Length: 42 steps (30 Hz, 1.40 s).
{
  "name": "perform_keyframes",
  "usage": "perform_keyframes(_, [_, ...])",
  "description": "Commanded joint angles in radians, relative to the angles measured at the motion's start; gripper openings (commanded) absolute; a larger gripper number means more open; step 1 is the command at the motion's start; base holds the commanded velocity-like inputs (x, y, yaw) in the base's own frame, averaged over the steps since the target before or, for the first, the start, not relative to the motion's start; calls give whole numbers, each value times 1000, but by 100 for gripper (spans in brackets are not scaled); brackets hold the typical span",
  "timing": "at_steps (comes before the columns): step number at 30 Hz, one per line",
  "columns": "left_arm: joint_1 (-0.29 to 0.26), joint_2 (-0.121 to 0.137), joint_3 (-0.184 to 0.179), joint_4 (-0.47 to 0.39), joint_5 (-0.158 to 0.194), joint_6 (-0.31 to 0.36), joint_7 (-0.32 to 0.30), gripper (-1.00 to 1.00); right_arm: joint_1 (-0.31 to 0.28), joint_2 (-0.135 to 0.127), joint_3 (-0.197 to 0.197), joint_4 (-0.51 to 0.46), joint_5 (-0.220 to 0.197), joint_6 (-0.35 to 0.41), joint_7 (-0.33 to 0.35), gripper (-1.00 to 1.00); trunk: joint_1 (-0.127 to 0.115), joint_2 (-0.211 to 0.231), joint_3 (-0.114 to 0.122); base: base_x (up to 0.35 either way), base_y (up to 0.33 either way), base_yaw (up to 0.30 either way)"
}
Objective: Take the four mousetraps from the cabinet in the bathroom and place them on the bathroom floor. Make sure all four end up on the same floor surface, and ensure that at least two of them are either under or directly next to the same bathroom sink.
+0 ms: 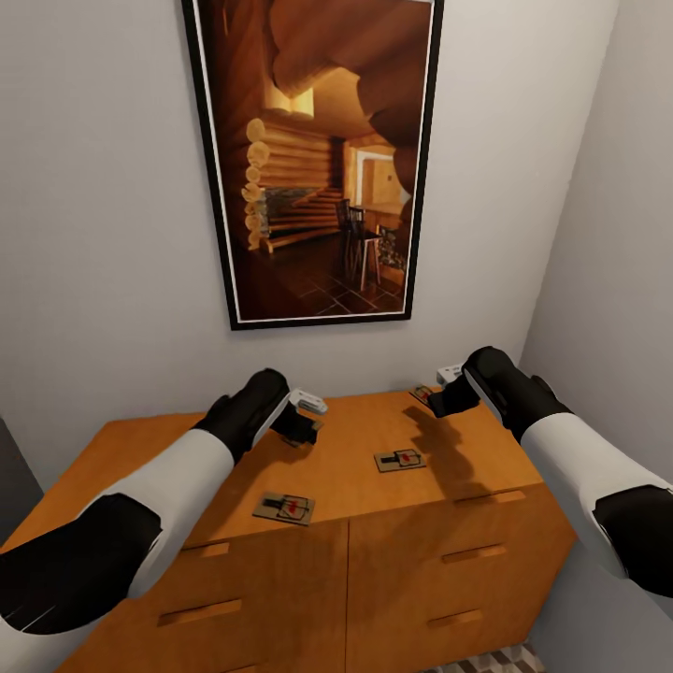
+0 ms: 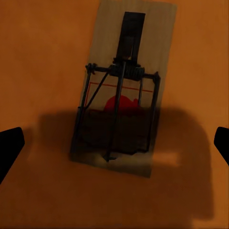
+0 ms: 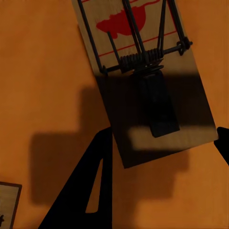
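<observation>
The orange-brown cabinet (image 1: 178, 449) stands against the wall with mousetraps on its flat top. Two mousetraps lie in the open, one near the front edge (image 1: 283, 508) and one further right (image 1: 400, 459). My left gripper (image 1: 304, 425) hovers open just above a third mousetrap (image 2: 119, 109), its dark fingertips (image 2: 9, 148) spread wide to either side. My right gripper (image 1: 439, 397) is open over the back right mousetrap (image 1: 422, 393), which in the right wrist view (image 3: 143, 71) lies partly between the fingers (image 3: 90, 191). Neither gripper holds anything.
A large framed picture (image 1: 313, 159) hangs on the wall behind the cabinet. A side wall (image 1: 617, 234) stands close on the right. Cabinet front panels with bar handles (image 1: 475, 553) face me. A patch of patterned floor (image 1: 486, 662) shows at the lower right.
</observation>
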State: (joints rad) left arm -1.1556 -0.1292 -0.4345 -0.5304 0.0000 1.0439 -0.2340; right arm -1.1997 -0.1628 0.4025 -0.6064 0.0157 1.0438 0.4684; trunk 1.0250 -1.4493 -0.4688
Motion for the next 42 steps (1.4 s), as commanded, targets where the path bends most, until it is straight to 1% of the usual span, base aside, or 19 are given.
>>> perform_keyframes(1, [-1, 0, -9, 1, 0, 3, -2, 100, -1, -1, 6, -1, 0, 3, 3, -100, 0, -1, -1, 0, 0, 0])
perform_keyframes(5, [-1, 1, -20, 4, 0, 3, -3, 100, -1, -1, 6, -1, 0, 3, 3, -100, 0, -1, -1, 0, 0, 0])
perform_keyframes(11, [-1, 3, -26, 5, 0, 3, -4, 100, -1, -1, 6, -1, 0, 3, 3, -100, 0, -1, -1, 0, 0, 0])
perform_keyframes(32, [-1, 6, -29, -4, -1, 3, -4, 100, -1, -1, 7, 0, 0, 3, 3, -100, 0, -1, -1, 0, 0, 0])
perform_keyframes(42, [-1, 4, -32, -3, -2, 3, -4, 100, -1, -1, 7, 0, 0, 3, 3, -100, 0, -1, -1, 66, 46, 0])
